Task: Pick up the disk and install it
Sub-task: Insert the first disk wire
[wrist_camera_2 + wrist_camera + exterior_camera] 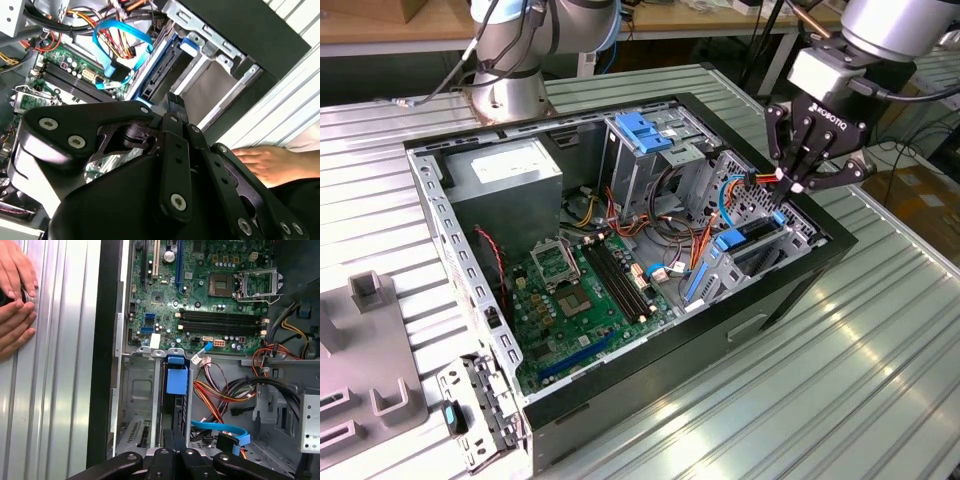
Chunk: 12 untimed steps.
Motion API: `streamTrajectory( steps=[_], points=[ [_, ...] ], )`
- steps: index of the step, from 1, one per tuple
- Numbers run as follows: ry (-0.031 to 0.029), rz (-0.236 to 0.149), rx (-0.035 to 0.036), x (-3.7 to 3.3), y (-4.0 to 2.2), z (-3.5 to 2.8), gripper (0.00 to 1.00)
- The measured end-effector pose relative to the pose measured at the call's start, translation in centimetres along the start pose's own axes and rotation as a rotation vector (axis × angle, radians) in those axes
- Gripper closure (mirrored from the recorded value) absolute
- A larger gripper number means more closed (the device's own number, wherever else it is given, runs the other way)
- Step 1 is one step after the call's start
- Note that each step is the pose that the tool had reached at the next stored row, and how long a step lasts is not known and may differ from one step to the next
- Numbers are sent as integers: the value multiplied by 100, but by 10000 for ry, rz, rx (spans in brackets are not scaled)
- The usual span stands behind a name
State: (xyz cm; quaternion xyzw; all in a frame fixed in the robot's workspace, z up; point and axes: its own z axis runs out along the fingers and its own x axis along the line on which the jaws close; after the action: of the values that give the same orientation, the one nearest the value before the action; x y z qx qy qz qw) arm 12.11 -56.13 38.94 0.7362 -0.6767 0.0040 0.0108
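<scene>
The disk (752,240) stands on edge inside the drive bay at the front corner of the open computer case (440,230), on the exterior view's right. Its blue side rails show, and it appears as a dark slab (178,412) under a blue tab in the first wrist view. My gripper (790,183) hangs just above the disk's upper end, with its fingers pinched together and pointing down. In the second wrist view a dark fingertip (175,106) sits right beside the blue-railed disk (159,75). Whether the fingertips touch the disk is unclear.
Inside the case are the green motherboard (580,290), the grey power supply (505,175), a metal cage with a blue latch (645,130), and loose orange and blue cables (220,427). A person's hands (15,295) rest on the ribbed table beside the case. A grey fixture (360,350) stands on the exterior view's left.
</scene>
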Motion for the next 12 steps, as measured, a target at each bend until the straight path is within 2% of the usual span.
streamTrajectory(
  steps=[7,12],
  points=[
    [3,-233,4,-27,-144,-2,89],
    [5,-390,8,-61,-201,-4,89]
  ],
)
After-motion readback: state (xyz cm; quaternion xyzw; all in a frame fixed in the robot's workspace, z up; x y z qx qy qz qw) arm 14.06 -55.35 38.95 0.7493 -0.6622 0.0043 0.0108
